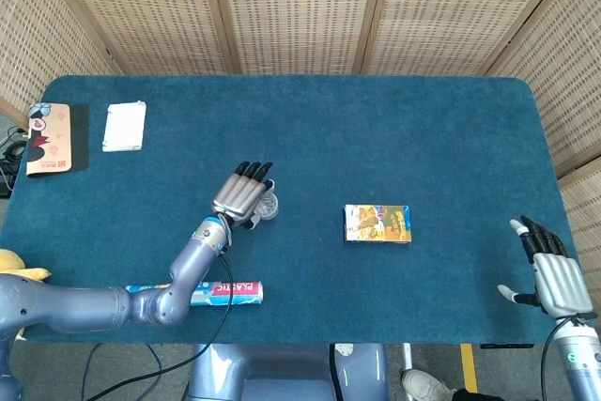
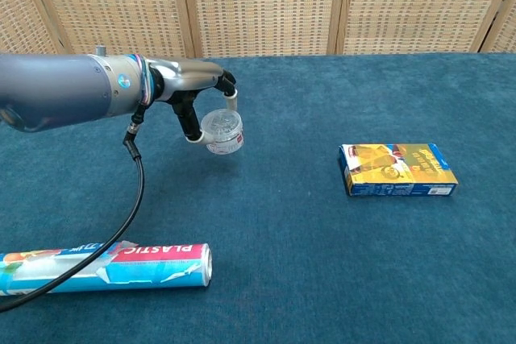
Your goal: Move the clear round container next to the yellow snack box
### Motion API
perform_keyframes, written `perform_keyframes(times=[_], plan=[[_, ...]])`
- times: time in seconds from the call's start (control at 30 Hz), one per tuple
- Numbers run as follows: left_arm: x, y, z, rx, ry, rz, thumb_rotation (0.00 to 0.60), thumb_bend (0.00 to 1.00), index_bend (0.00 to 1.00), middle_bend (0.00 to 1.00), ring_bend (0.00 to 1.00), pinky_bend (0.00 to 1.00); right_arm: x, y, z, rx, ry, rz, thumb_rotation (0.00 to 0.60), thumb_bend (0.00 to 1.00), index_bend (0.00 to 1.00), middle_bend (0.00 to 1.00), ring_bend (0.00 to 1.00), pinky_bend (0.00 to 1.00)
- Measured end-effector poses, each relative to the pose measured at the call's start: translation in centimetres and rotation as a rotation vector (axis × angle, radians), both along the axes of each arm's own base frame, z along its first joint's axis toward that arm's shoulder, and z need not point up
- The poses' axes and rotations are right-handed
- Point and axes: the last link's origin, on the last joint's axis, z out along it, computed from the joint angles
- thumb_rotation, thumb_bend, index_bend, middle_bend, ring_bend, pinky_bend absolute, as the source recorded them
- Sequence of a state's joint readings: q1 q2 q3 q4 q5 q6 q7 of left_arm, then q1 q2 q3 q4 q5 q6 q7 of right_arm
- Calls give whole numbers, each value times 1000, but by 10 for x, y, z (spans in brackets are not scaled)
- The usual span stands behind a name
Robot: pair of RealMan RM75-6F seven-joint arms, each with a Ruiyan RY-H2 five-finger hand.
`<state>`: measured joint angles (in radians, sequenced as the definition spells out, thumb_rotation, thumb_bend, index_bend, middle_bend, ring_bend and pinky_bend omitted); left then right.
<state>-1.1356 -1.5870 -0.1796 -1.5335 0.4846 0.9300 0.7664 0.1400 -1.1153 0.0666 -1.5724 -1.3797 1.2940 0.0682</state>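
The desk (image 1: 310, 119) is carrying a yellow snack box (image 2: 397, 170) lying well to the right of the left hand (image 2: 196, 86), which is gripping the clear round container (image 2: 222, 132) just beneath its fingers. The right hand (image 1: 554, 274) is hanging empty with fingers apart.

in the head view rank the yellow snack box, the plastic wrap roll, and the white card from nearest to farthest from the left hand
From the left hand:
1. Plastic wrap roll, near table edge, below the hand.
2. Yellow snack box, to the right of the hand.
3. White card, far left corner.
The first two are fairly close; the roll looks slightly nearer.
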Motion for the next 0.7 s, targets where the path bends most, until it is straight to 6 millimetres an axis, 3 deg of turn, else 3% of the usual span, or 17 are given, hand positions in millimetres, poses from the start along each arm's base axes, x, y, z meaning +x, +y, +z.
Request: perform_keyframes(times=[0.17, 0.3, 0.43, 0.7], plan=[[7, -3, -12, -9, 6, -9, 600, 381, 241, 0, 0, 19, -1, 0, 3, -7, -9, -3, 600, 0, 63, 0, 0, 71], [12, -7, -23, -18, 17, -23, 600, 380, 202, 0, 0, 6, -2, 1, 4, -8, -12, -2, 600, 0, 64, 0, 0, 70], [13, -10, -30, -25, 42, -33, 600, 368, 80, 0, 0, 0, -1, 2, 6, -15, -14, 2, 600, 0, 64, 0, 0, 69], [11, -11, -14, 8, -20, -28, 600, 364, 36, 0, 0, 0, -3, 1, 6, -15, -12, -5, 600, 0, 64, 0, 0, 69]])
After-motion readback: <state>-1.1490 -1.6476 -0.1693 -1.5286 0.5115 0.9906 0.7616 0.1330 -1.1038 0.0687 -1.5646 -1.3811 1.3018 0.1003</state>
